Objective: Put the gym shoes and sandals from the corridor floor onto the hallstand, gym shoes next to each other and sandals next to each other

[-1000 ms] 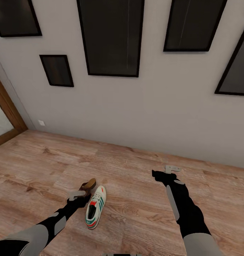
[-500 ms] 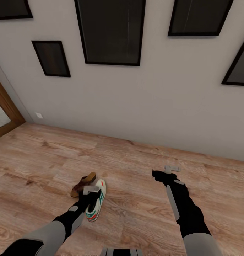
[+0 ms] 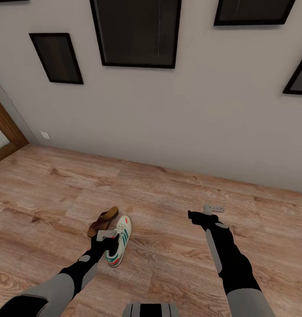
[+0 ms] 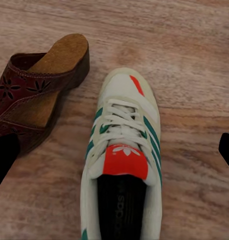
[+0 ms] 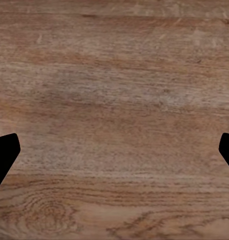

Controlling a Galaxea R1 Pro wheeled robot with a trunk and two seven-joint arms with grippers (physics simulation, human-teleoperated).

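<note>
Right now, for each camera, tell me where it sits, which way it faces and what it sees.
Head view: on the head, looking forward and down at the wall, the floor, both arms, left gripper and right gripper.
Left wrist view: near the left gripper, looking down at the sneaker and the sandal; dark fingertips at its edges.
Right wrist view: near the right gripper, looking down at bare floor; dark fingertips at its edges.
Shared: head and left wrist views both show the sneaker and sandal.

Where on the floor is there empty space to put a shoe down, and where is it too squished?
Bare floor stretches between the two arms, and more lies between the right gripper and the wall. It is crowded by the left gripper, where the gym shoe and the sandal lie close side by side.
</note>
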